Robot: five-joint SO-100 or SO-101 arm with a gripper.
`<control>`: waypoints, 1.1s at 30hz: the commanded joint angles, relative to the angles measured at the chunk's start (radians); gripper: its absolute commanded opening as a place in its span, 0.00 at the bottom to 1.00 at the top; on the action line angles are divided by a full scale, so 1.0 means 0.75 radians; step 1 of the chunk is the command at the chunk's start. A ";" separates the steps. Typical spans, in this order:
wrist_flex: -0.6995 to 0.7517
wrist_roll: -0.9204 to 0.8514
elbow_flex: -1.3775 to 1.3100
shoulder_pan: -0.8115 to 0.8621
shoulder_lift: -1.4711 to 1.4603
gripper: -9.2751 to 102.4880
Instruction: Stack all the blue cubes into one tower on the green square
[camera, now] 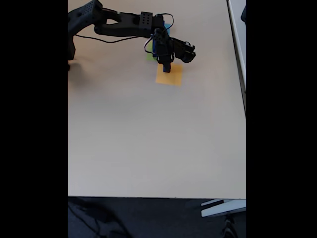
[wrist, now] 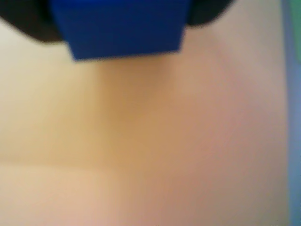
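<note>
In the wrist view a dark blue cube (wrist: 124, 28) sits at the top edge, clamped between my gripper's dark fingers (wrist: 33, 23). Blurred orange paper (wrist: 141, 141) lies close beneath it. The fixed view shows my gripper (camera: 167, 68) pointing down over the orange square (camera: 171, 78), shut on the cube. Just left of it a patch of the green square (camera: 148, 56) shows, with another dark blue shape (camera: 154, 47) standing on it, partly hidden by the arm. How many cubes stand there I cannot tell.
The black arm (camera: 124, 24) reaches in from the top left of the beige table (camera: 148, 139). A corner of light-blue paper (camera: 169, 26) peeks out behind the wrist. A blurred blue strip (wrist: 292, 117) runs down the wrist view's right edge.
</note>
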 commanded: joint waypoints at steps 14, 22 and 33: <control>-0.031 -0.002 -0.092 0.004 0.022 0.21; -0.029 -0.031 -0.123 0.000 0.022 0.26; 0.035 -0.106 -0.162 0.004 0.182 0.28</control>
